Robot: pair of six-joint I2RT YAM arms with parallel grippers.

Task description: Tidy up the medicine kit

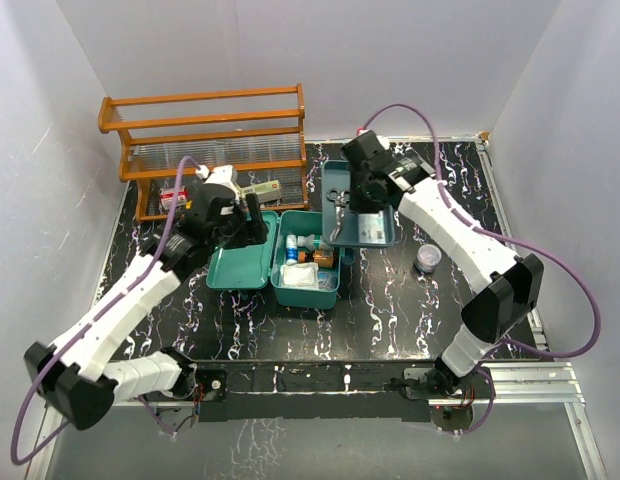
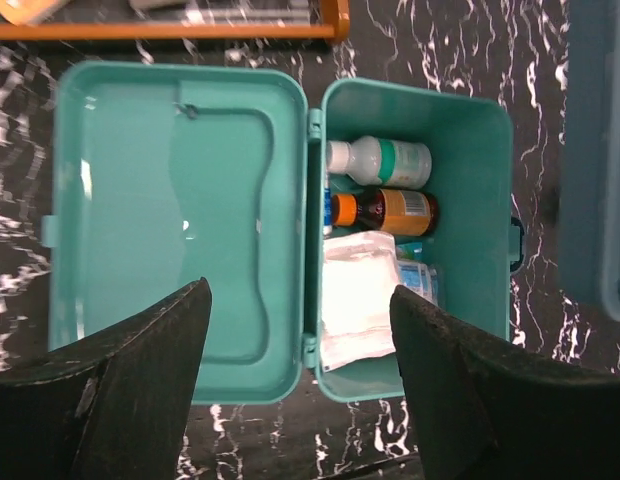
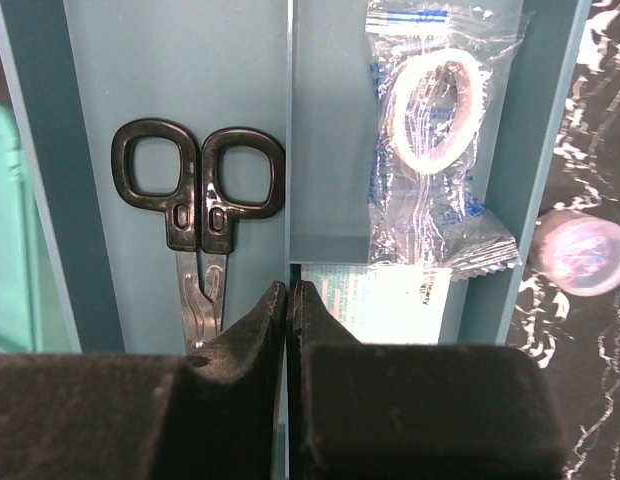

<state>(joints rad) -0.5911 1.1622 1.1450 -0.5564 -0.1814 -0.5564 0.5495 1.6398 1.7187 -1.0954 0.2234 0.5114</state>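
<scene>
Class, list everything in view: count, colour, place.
medicine kit: 1, teal-green, open, mid-table
white bottle: 1, green band, in kit
brown bottle: 1, orange cap, in kit
packets: several, white, in kit
tray: 1, blue, right of kit
scissors: 1, black, in tray
bagged roll: 1, clear bag, tray's other compartment
jar: 1, purplish, beside tray
rack: 1, brown wood, back left
left gripper: 1, black, open over kit
right gripper: 1, black, shut over tray

Glossy, smooth teal-green rectangular plastic medicine kit (image 2: 140, 200) sits just beyond the rough, matt black fingers (image 2: 120, 400) of the left gripper (image 2: 300, 292), on a black, white-veined marble-look tabletop (image 1: 390, 310).
</scene>
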